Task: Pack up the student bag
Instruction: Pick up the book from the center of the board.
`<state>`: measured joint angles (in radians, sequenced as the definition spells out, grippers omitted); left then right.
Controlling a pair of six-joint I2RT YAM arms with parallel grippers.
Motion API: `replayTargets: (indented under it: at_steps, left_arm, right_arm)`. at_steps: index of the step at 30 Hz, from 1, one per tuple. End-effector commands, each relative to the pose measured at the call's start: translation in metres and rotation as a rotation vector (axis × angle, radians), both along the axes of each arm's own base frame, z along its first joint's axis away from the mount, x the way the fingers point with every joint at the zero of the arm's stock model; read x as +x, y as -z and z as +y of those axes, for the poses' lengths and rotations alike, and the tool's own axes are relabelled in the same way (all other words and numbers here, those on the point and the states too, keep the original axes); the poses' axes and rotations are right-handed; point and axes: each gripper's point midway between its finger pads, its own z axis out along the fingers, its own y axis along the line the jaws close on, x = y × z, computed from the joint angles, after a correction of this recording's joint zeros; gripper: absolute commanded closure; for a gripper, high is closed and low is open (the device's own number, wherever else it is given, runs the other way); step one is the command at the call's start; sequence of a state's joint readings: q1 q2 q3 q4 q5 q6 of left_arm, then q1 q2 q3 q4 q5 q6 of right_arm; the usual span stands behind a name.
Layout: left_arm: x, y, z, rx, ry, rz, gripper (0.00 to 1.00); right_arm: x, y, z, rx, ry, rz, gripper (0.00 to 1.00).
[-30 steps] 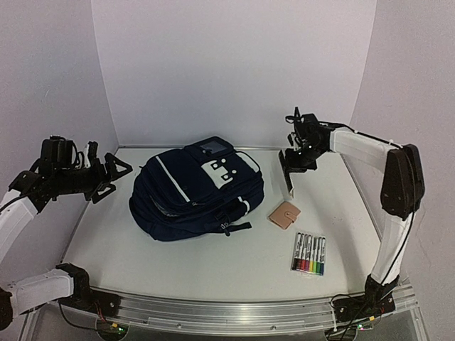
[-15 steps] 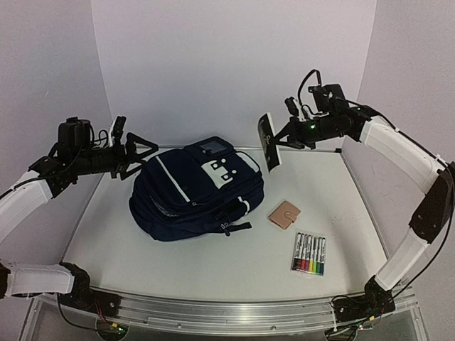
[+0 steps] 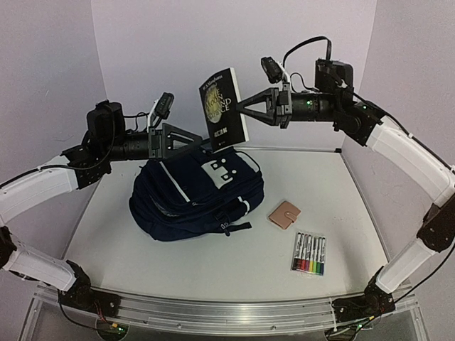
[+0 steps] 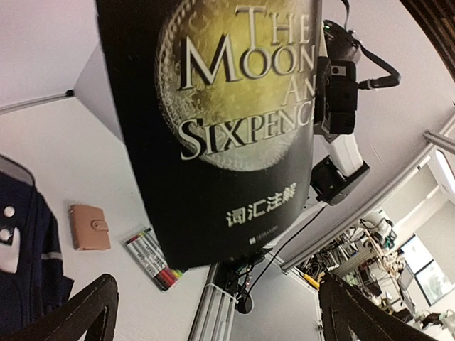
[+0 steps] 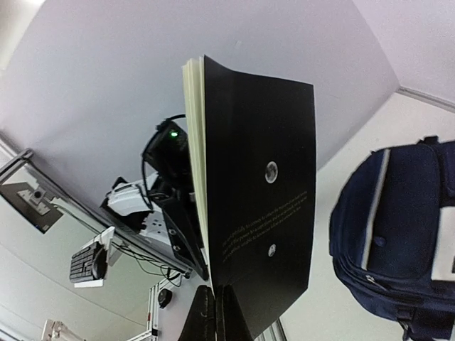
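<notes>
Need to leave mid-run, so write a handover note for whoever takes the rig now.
Right gripper: shut on the book, held upright above the student bag.
Left gripper: open, facing the book's cover.
Wallet and marker pack lie on the table, right of the bag.
Done: book is off the table.
Left: book, wallet and markers into the bag.
</notes>
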<state>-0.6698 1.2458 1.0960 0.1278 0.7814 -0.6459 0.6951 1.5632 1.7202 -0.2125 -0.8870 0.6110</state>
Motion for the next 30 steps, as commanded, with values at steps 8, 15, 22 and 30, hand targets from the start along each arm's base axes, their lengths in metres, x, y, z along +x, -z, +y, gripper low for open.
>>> replayTargets:
  at_steps: [8,15,22,30]
  left_arm:
    - [-0.042,-0.082,-0.013,-0.199,0.168,-0.267,0.04]
    - [-0.054,-0.109,0.001,-0.261,0.154,-0.341,0.21]
    - [-0.053,-0.117,0.004,-0.276,0.126,-0.347,0.43]
    - [-0.031,-0.103,0.007,-0.222,0.029,-0.255,0.96]
  right_arm:
    - [-0.06,-0.081,-0.007,0.274,-0.206,-0.114,1.0]
    - [-0.056,-0.064,-0.001,0.253,-0.218,-0.057,1.0]
    - [-0.056,-0.047,0.004,0.229,-0.229,-0.003,1.0]
    - [-0.053,-0.034,0.005,0.212,-0.205,0.002,1.0]
